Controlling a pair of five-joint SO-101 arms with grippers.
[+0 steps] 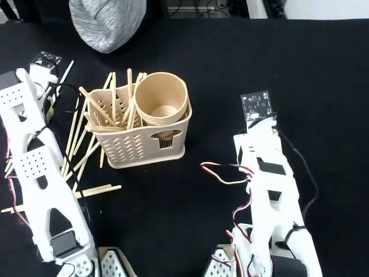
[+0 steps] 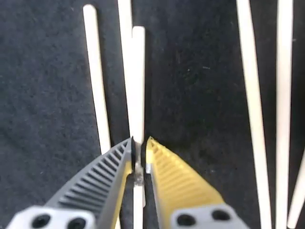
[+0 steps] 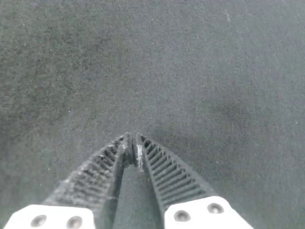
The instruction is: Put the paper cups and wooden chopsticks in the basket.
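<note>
The beige basket (image 1: 144,147) stands left of the table's middle, holding stacked paper cups (image 1: 162,99) and several wooden chopsticks (image 1: 112,104). More chopsticks (image 1: 78,135) lie loose on the black cloth to its left. My left gripper (image 2: 139,142) is shut on one wooden chopstick (image 2: 138,71), which runs out ahead of the fingertips just above the cloth, with other chopsticks (image 2: 95,71) lying beside it. The left arm (image 1: 29,150) stretches along the table's left side. My right gripper (image 3: 132,138) is shut on nothing over bare cloth, and its arm (image 1: 268,173) stands right of the basket.
A grey fabric bundle (image 1: 106,20) lies at the table's far edge behind the basket. One chopstick pair (image 1: 98,189) lies near the left arm's base. Red and white cables (image 1: 222,173) loop beside the right arm.
</note>
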